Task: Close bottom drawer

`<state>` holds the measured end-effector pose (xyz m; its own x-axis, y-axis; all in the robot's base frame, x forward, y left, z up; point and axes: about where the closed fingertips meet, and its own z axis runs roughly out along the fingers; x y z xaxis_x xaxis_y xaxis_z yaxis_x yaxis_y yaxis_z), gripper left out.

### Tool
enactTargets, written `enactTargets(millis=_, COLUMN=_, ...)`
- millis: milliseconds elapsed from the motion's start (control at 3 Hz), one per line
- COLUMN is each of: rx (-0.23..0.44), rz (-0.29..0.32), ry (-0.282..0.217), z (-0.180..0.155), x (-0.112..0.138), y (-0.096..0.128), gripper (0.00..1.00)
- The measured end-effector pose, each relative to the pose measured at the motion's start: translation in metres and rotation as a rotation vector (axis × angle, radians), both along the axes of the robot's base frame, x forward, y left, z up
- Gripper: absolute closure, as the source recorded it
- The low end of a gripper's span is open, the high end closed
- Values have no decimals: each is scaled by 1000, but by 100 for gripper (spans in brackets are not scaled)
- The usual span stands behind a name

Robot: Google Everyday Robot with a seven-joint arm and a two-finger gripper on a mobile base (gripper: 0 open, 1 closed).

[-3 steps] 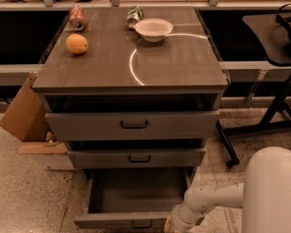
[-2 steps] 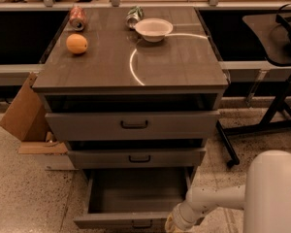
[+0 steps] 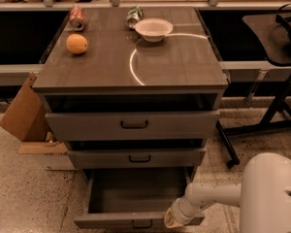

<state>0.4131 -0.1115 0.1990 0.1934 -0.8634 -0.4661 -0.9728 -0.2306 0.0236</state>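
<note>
**Three-drawer cabinet, lowest drawer out**

Setting: grey-brown cabinet top [image 3: 174, 64] holding an orange [image 3: 76, 43], a white bowl [image 3: 153, 29] and two cans at the back. Speckled floor [image 3: 29, 198], cardboard box [image 3: 20, 111] at left.

Change: bottom drawer [image 3: 136, 193] as far out as a second ago.

Contents: plain grey interior showing.

Gripper [image 3: 172, 220]: at the drawer's front panel, right of the handle; grip state cannot be told.

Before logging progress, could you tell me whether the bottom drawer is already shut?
No, the bottom drawer stands pulled out, with the gripper at its front panel.
</note>
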Motion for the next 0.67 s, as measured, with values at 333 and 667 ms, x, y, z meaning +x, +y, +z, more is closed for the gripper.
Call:
enactTargets(millis=333, rx=35, rz=-24, ry=-50, z=5, x=26, y=0, gripper=100)
enactTargets(millis=667, rx=26, rz=-13, ry=-41, z=4, x=14, y=-3, gripper=100)
